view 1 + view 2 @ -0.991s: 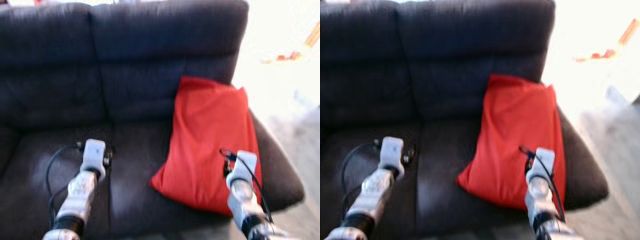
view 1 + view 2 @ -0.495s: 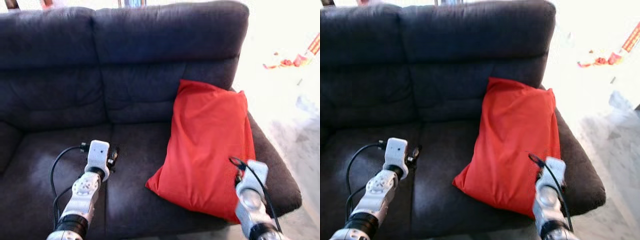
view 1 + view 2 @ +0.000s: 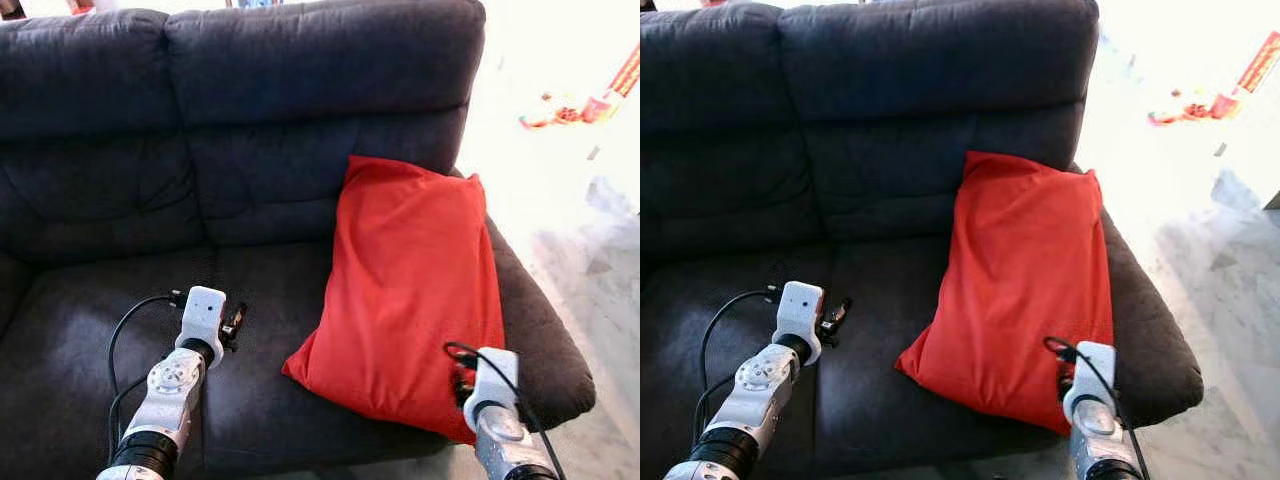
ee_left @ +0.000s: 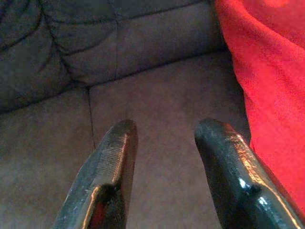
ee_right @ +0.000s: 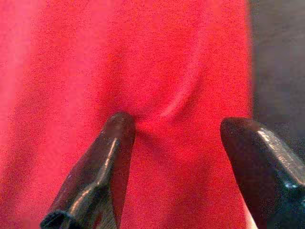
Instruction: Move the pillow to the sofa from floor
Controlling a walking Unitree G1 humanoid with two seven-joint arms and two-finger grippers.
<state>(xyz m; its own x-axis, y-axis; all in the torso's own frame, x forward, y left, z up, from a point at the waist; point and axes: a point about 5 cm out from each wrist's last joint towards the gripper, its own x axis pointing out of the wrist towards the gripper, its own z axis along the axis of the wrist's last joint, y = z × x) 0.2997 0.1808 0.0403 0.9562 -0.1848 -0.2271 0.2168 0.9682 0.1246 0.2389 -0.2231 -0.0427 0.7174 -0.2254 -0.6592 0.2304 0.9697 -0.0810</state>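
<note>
While both arms reach out low in front of the robot, nothing is held in either of them. Nearest to me, the right gripper (image 5: 176, 143) sits at the near lower corner of the red pillow (image 3: 415, 290), its two black fingers spread wide apart; one fingertip (image 5: 119, 125) looks to be pressing a small crease into the cloth, though I cannot be sure it truly touches. It clamps nothing. Over on the other side, the left gripper (image 4: 164, 138) hangs above the bare seat cushion, fingers likewise parted with only dark fabric between them, the pillow's edge lying just beside it.

Further back, the pillow rests on the right-hand seat of the dark sofa (image 3: 250, 120). Its lower end lies on the cushion near the front edge, and its upper end leans up against the backrest beside the armrest. It seems settled, not sliding or hanging over.

Beyond the armrest, pale floor (image 3: 590, 240) stretches away in strong light, with a few small bright objects (image 3: 565, 108) too washed out to name.

As I judge it, the job is essentially finished: the pillow is off the floor and on the sofa. All that seems left is for the arms to draw clear without dragging the cloth along.
</note>
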